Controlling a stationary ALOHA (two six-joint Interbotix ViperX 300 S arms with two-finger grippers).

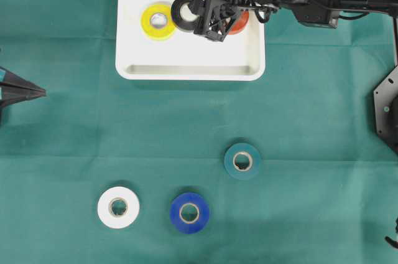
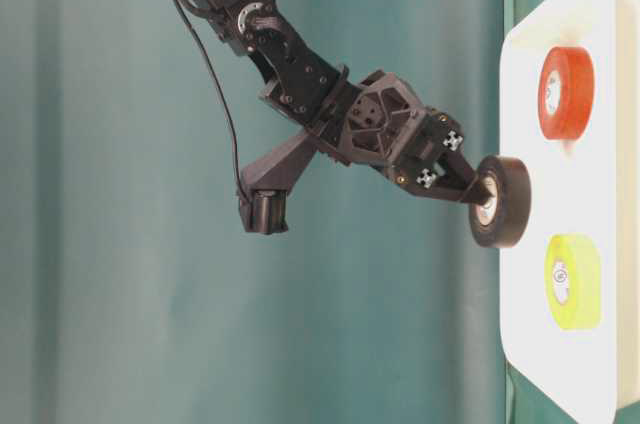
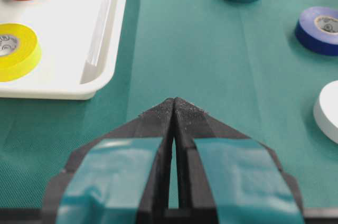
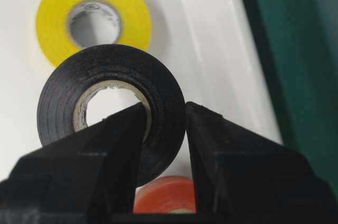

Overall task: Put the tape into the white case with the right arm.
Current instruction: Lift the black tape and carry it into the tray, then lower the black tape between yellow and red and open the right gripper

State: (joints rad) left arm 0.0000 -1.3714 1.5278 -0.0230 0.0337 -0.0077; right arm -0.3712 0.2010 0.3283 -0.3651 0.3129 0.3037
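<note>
Over the white case (image 1: 189, 65), the right arm's gripper (image 4: 165, 110) pinches a black tape roll (image 4: 108, 105) by its wall, one finger through the core and the other outside the rim; in the table-level view the roll (image 2: 500, 202) hangs clear of the tray floor, not yet set down. A yellow roll (image 1: 158, 21) lies flat in the case to one side of it, and an orange-red roll (image 2: 566, 92) on the other, partly hidden under the gripper from overhead. On the green cloth (image 1: 311, 89) below the case wait a teal roll (image 1: 242, 161), a blue roll (image 1: 189, 213) and a white roll (image 1: 118, 207). At the cloth's far left, the teal-marked left gripper (image 3: 174, 109) rests with its fingertips pressed together, holding nothing.
</note>
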